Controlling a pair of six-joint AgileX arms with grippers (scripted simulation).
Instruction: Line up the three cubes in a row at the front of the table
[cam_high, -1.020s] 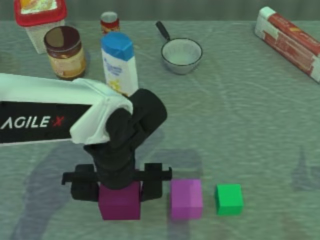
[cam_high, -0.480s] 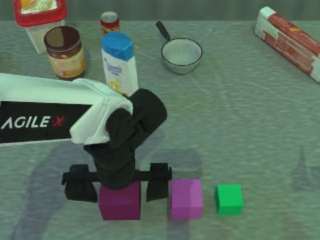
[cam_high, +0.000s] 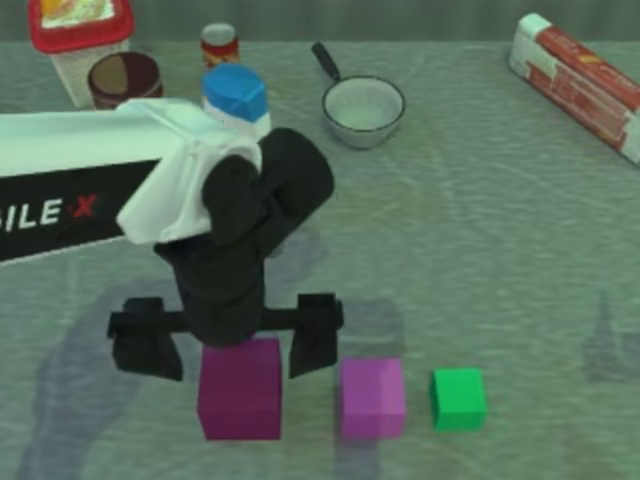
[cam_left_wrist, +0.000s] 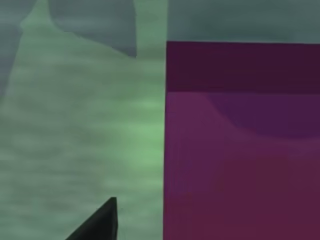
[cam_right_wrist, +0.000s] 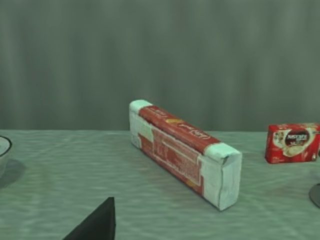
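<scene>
Currently the tabletop carries three cubes in a front row: dark purple cube leftmost, pink cube beside it, green cube rightmost. Left gripper hovers above the dark cube, jaws spread, holding nothing.

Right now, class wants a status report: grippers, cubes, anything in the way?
Left gripper open, above magenta cube. Right arm out of view. Magenta, pink cube, green cube in a front row. Nothing in the way.
</scene>
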